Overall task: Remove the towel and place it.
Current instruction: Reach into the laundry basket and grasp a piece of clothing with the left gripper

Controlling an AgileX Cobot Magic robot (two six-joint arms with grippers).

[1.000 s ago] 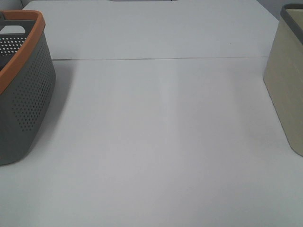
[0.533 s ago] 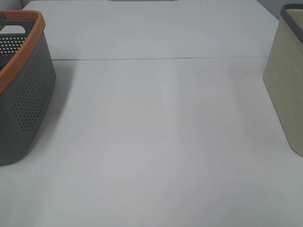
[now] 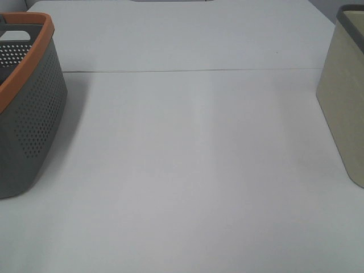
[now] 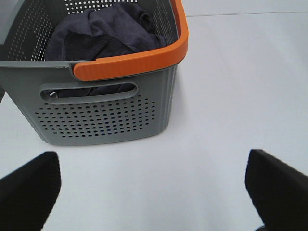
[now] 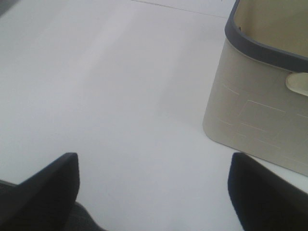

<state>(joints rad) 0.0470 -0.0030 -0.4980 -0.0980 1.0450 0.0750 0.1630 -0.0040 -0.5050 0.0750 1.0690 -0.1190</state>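
**One towel, two baskets, two empty claws**

I have two claws, and both stand open with nothing in them.

My left claw hangs above the white table. Its two dark fingers are spread far apart, with only bare tabletop between them. Just ahead of this claw, and nearer one finger than the other, stands the one grey perforated basket with its orange rim. The one towel lies crumpled inside it, a dark charcoal heap below the rim and well beyond my fingertips. I touch neither the towel nor the basket. One handle slot is cut in the basket wall that faces this claw, and a bit of the dark cloth shows through it.

My right claw is spread less wide, and between its two fingers there is again only table. Ahead of it, off toward one finger's side, stands the one beige bin with a dark grey rim. One pale handle slot shows in its side. I can see little of the inside from here, and what I do see is plain beige wall.

From the high camera, the grey basket and the beige bin sit at opposite edges of the table, well apart. One thin seam runs across the tabletop behind them.
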